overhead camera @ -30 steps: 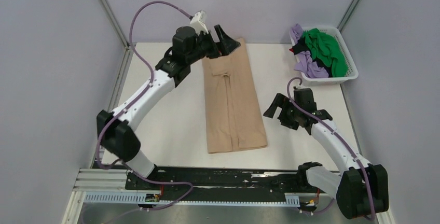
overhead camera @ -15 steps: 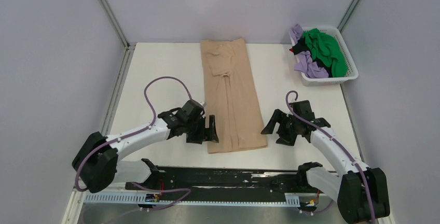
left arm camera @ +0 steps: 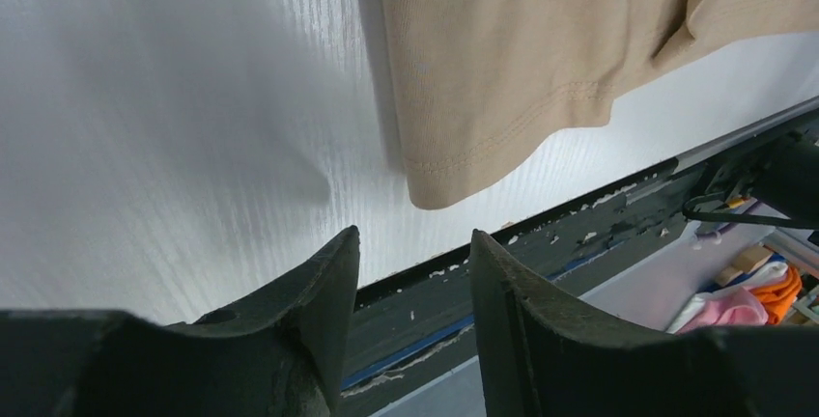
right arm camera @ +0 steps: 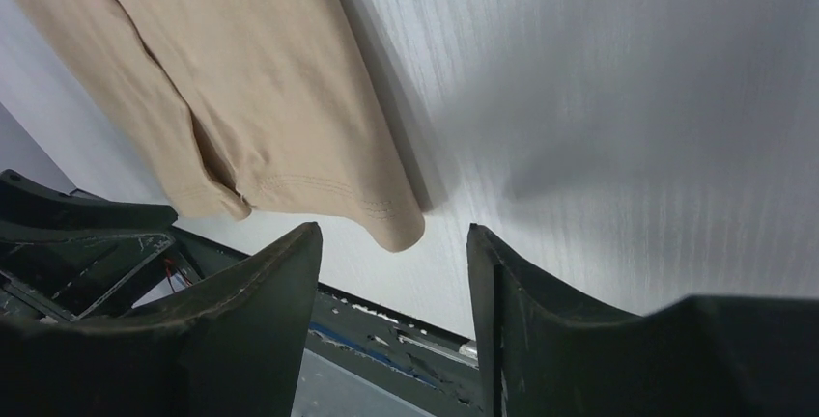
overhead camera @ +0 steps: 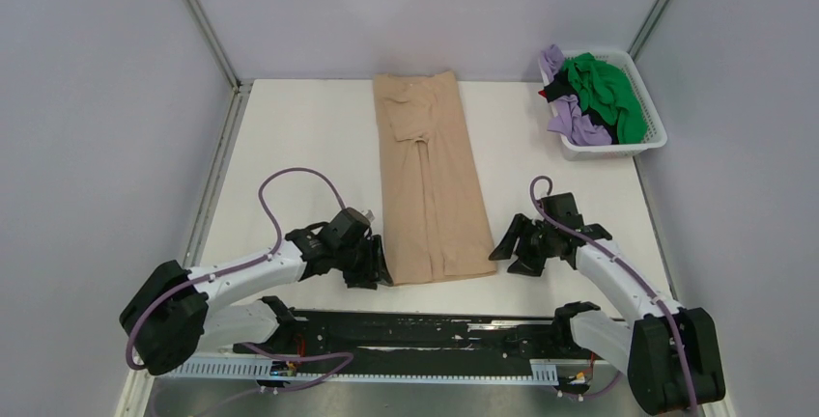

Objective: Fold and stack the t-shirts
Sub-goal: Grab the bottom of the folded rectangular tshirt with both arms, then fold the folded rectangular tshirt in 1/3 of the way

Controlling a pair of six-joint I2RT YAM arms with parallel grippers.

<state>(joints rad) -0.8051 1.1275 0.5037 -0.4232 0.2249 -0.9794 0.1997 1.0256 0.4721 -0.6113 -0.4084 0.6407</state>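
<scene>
A tan t-shirt (overhead camera: 430, 180) lies folded into a long strip down the middle of the white table. Its near hem shows in the left wrist view (left arm camera: 502, 60) and in the right wrist view (right arm camera: 261, 108). My left gripper (overhead camera: 379, 264) is open and empty, low by the shirt's near left corner. My right gripper (overhead camera: 510, 251) is open and empty, low by the near right corner. Green (overhead camera: 607, 89), lilac (overhead camera: 578, 125) and black shirts lie bunched in the basket.
A white lattice basket (overhead camera: 649, 143) stands at the far right of the table (overhead camera: 290, 137). A black rail (overhead camera: 425, 325) runs along the table's near edge, just below both grippers. Grey walls enclose the table on three sides.
My left arm swung from the shirt's far end back to its near left corner and dropped low. My right gripper moved nearer and down towards the near right corner. The shirt lies unchanged.
</scene>
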